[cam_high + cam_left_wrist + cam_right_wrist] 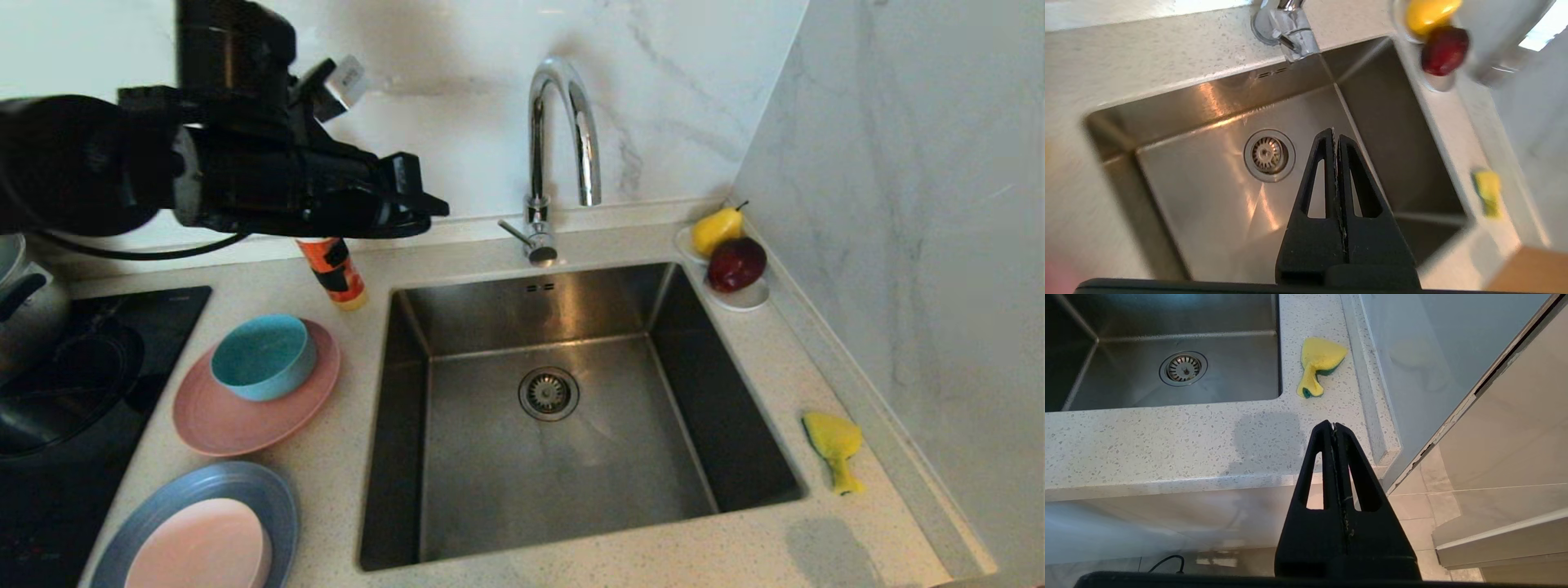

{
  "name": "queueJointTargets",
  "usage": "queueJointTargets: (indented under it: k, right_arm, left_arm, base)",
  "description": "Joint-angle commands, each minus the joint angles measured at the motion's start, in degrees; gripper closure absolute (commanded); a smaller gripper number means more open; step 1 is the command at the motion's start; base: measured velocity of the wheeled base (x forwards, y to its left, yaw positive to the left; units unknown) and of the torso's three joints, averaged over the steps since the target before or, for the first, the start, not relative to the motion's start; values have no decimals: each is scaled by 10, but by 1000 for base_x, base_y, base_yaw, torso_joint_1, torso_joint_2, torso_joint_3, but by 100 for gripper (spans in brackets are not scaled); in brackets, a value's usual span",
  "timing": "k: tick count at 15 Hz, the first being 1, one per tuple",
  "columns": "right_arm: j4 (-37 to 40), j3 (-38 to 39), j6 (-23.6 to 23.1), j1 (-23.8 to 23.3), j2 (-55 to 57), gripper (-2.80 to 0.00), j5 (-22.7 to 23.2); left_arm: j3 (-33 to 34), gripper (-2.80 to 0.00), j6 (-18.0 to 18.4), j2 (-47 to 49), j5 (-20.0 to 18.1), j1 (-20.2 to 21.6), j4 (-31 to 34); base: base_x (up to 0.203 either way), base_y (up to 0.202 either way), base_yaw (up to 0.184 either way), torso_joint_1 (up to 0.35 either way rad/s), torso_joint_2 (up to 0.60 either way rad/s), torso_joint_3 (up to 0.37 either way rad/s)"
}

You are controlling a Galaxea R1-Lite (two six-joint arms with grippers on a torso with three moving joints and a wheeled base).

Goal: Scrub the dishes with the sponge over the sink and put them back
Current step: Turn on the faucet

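The steel sink (490, 490) lies in the middle of the counter, with the tap (563, 131) behind it. Left of it, a teal bowl (263, 356) sits on a salmon-pink plate (245, 425), and nearer me a pale pink bowl (200, 547) sits on a grey-blue plate (253, 486). The yellow sponge (833, 445) (1318, 363) lies crumpled on the counter right of the sink. My left gripper (433, 208) (1334, 132) hangs shut and empty high above the sink's back left corner. My right gripper (1333, 424) is shut and empty, low in front of the counter's front edge.
An orange bottle (335, 273) stands behind the plates. A white saucer (743, 300) with a pear and a red apple sits at the sink's back right corner. A steel pot (24, 302) rests on the black hob (49, 490) at far left. A marble wall (914, 204) closes the right side.
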State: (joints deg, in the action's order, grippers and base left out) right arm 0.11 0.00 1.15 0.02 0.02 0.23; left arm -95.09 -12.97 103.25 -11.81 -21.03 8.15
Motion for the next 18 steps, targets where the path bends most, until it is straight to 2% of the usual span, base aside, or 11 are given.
queueJointTargets:
  k: [1, 3, 6, 9, 13, 18]
  right_arm:
    - [0, 0, 0, 0, -1, 0, 0]
    - [0, 0, 0, 0, -1, 0, 0]
    - [0, 0, 0, 0, -1, 0, 0]
    - [0, 0, 0, 0, -1, 0, 0]
    - [0, 0, 0, 1, 0, 0, 0]
    - [0, 0, 0, 0, -1, 0, 0]
  left_arm:
    - [-26, 0, -2, 82, 0, -4, -24]
    - [-51, 0, -3, 113, 1, -5, -41]
    - [-101, 0, -34, 157, 19, -5, -59]
    - [-145, 0, -39, 191, 27, -5, -68]
    - [-147, 0, -40, 217, 29, -5, -131]
    - [-148, 0, -39, 238, 32, -4, -154]
  base:
    - [0, 0, 0, 0, 0, 0]
    - [0, 0, 0, 0, 0, 0]
    - [0, 0, 0, 0, 0, 0]
    - [0, 0, 0, 0, 0, 0]
    - [0, 0, 0, 0, 0, 0]
    - [0, 0, 0, 0, 0, 0]
